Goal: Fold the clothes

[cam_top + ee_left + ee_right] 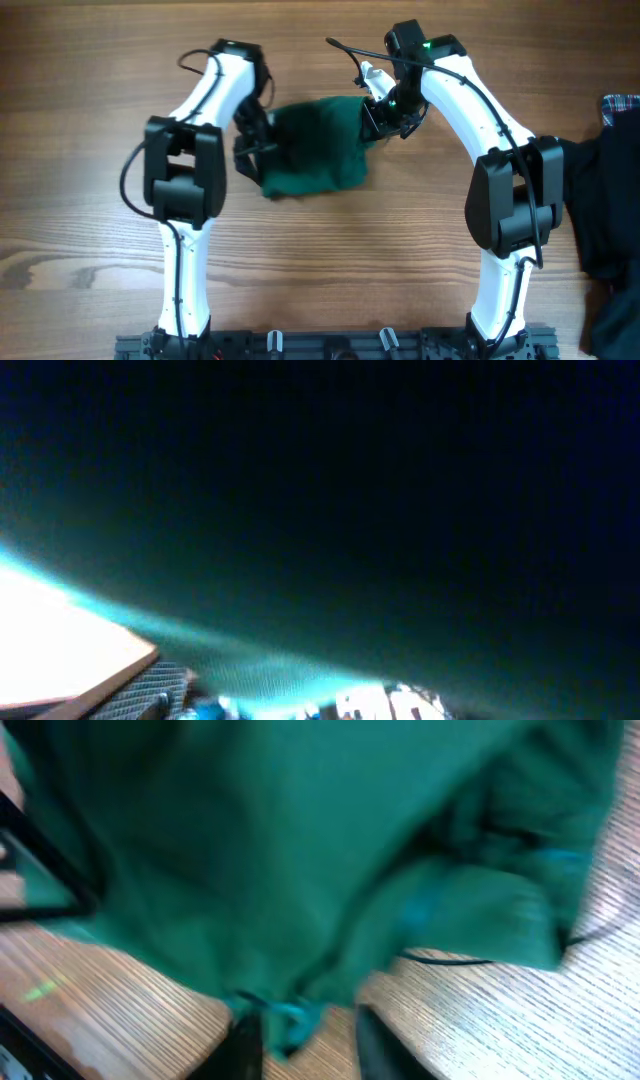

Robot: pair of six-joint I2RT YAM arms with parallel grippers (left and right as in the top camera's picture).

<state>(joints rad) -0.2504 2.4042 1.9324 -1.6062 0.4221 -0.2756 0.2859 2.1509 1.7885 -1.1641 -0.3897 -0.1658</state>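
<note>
Tabletop [520, 1020]: end effector [305, 1055] ajar on clothes [300, 840]

You are looking at a wood-grain table [80, 250] that is carrying three pieces of cloth. The green garment [315, 150] is lying bunched near the middle, toward the far edge (its hem is lying on the wood in the right wrist view). A black garment [610, 200] is lying at the right edge, with a plaid cloth [622, 108] showing just beyond it, touching it.
</note>
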